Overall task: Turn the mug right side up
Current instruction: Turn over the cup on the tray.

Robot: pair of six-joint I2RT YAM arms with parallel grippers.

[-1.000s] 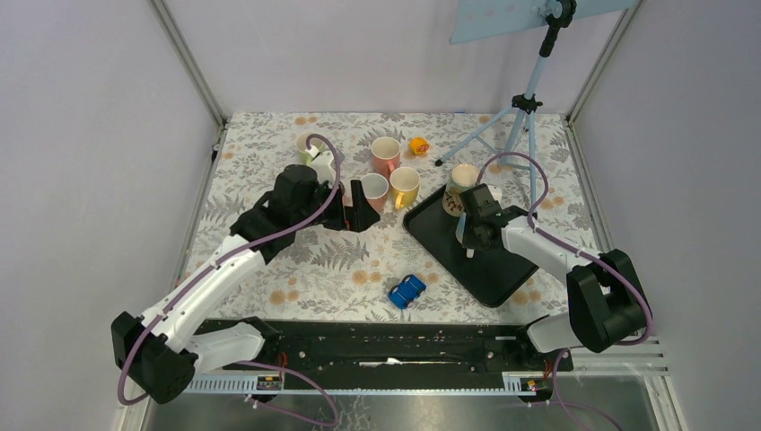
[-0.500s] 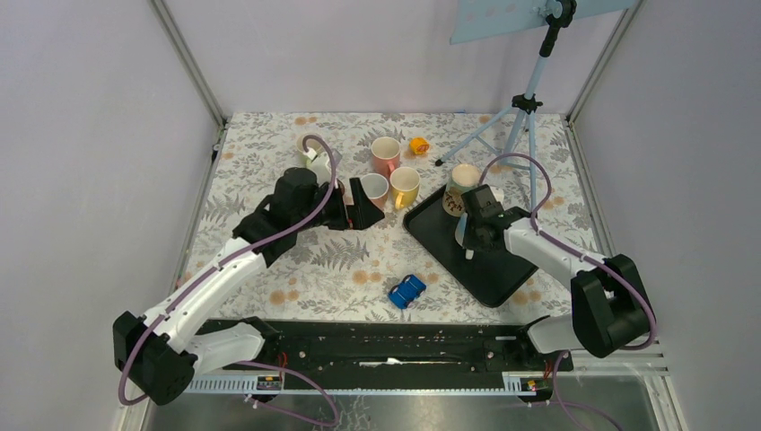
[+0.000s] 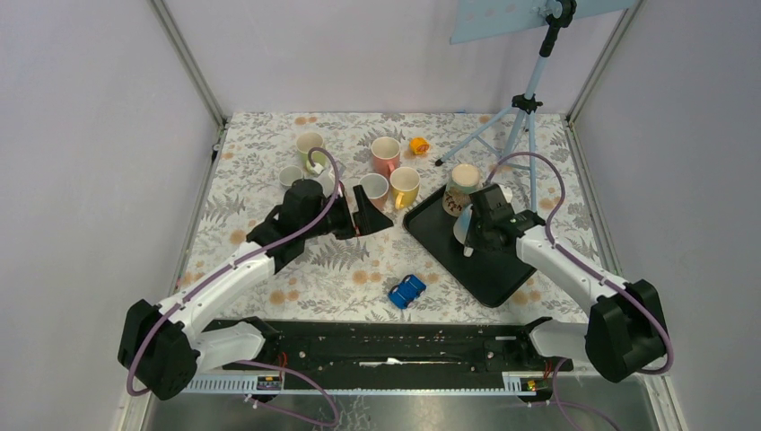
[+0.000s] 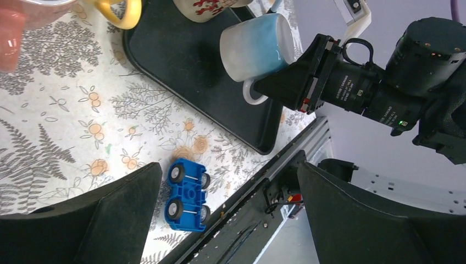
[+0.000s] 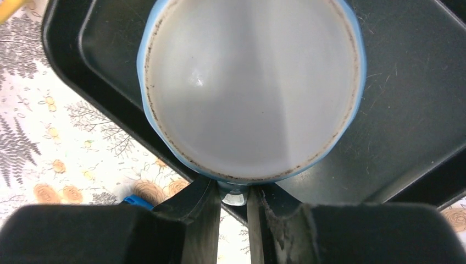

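Since a second ago the left arm has drawn back toward the near side, uncovering two pale mugs (image 3: 310, 144) at the far left. The right arm has risen a little with its load.

The right gripper (image 5: 233, 192) pinches the handle of the blue-and-white mug (image 4: 258, 47) between its fingers. It holds the mug in the air over the far-left part of the black tray (image 3: 498, 274). The mug is tipped, its long axis nearer lying than standing. One round end faces the right wrist camera; this looks like the flat base, though I cannot be sure. The handle points back into the gripper.

The left gripper (image 3: 372, 208) is spread wide and holds nothing, just near a white mug (image 3: 374, 189).

A floral cloth (image 3: 332, 269) covers the table. On it are a pink mug (image 3: 386, 153), a yellow mug (image 3: 405, 186), and a blue toy car (image 3: 406, 291) on the near side. A patterned cream mug (image 3: 463, 177) stands at the tray's far corner. A tripod (image 3: 525, 108) stands at the far right, with plain pale walls around.
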